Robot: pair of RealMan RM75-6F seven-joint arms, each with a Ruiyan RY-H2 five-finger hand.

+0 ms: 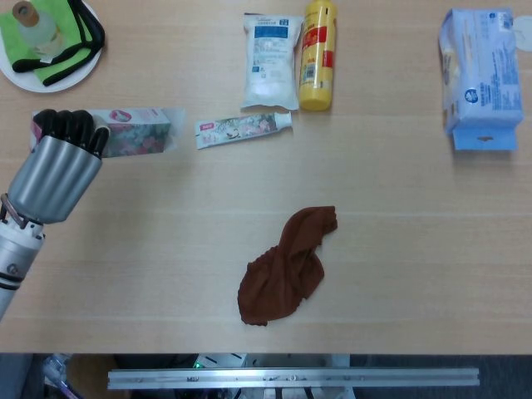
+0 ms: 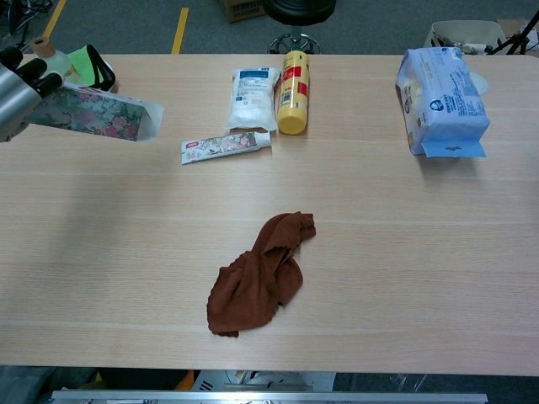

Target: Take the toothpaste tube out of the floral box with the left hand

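Note:
My left hand (image 1: 56, 170) (image 2: 18, 88) grips the floral box (image 1: 133, 133) (image 2: 97, 114) by its left end, holding it above the table at the far left with its open end toward the right. The toothpaste tube (image 1: 243, 129) (image 2: 226, 146) lies flat on the table just right of the box, cap end pointing right, close to the white pouch. Nothing touches the tube. My right hand shows in neither view.
A white pouch (image 1: 271, 60) and a yellow bottle (image 1: 317, 54) lie at the back centre. A blue wipes pack (image 1: 480, 76) sits at the back right. A brown cloth (image 1: 288, 265) is crumpled mid-table. A plate (image 1: 50, 46) with a bottle and green cloth is back left.

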